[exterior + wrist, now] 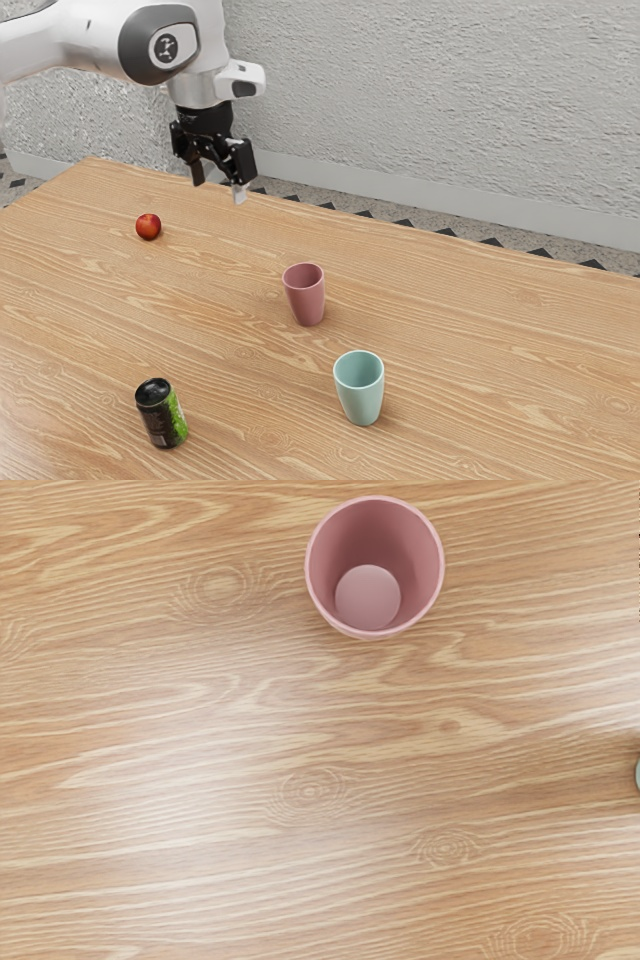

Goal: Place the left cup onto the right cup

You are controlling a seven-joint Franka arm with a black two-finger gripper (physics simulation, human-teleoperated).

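Two empty cups stand upright on the wooden table (480,330). The pink cup (304,292) is near the middle; the wrist view looks straight down into this pink cup (374,566). Nearer the front and a little toward the exterior view's right stands the light teal cup (358,386). My gripper (220,186) hangs well above the table's far edge, up and to the exterior view's left of the pink cup. Its fingers are apart with nothing between them.
A small red apple (148,226) lies on the table toward the exterior view's left. A dark can with a green label (162,412) stands upright near the front left. A grey wall runs behind the table.
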